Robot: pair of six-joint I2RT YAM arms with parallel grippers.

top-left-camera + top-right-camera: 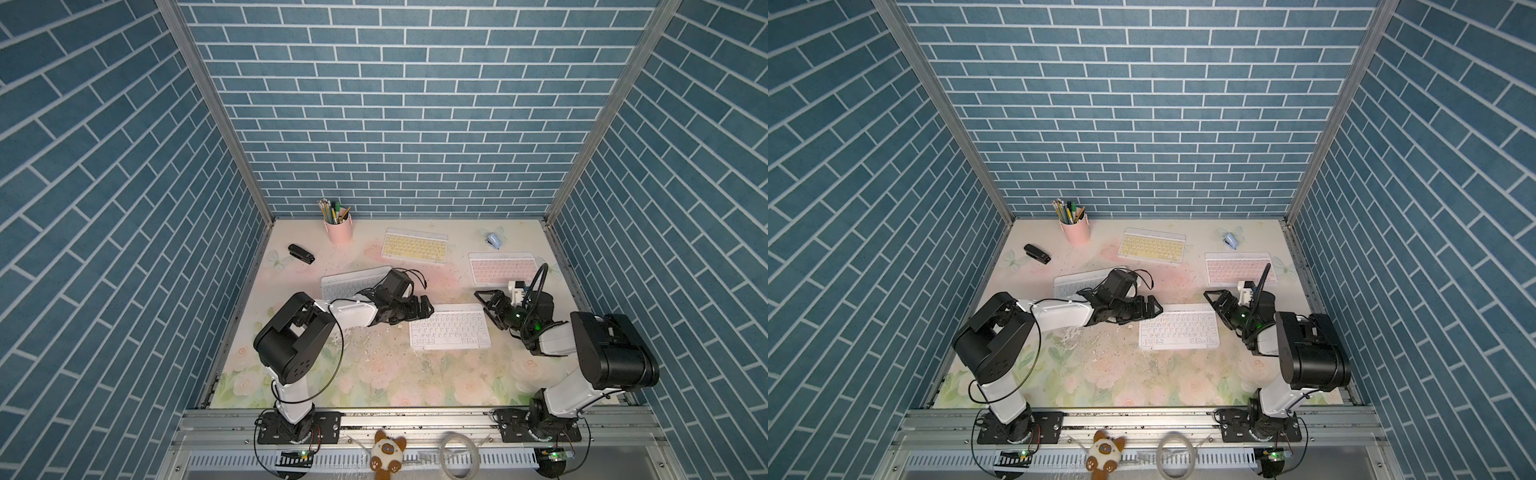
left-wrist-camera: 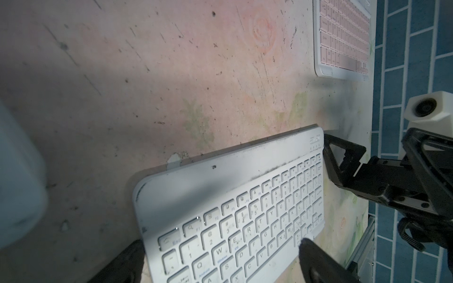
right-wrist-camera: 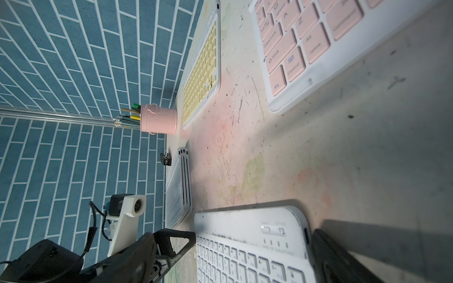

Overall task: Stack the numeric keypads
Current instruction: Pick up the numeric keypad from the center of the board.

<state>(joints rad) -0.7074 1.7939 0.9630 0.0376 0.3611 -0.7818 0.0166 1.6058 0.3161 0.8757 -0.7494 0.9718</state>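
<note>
Both top views showed the floral surface [image 1: 374, 374] from above. Far left sat a black stapler [image 1: 301, 254] and a pink pencil cup [image 1: 340, 231]. Next came a stack of white keypads [image 1: 349, 280], half hidden under the left arm; the right wrist view showed three edges. The left end effector [image 1: 426, 308] hung over the far left corner of the lone white keypad [image 1: 449, 330], jaws apart, gripping nothing. Behind lay the yellow keypad [image 1: 414, 246], flat and alone. The right end effector [image 1: 486, 307] stood wide open at that white keypad's right end, one finger just beside the corner, holding nothing. The pink keypad [image 1: 502, 268] lay flat further right, with a light-blue stapler [image 1: 493, 240] behind it.
</note>
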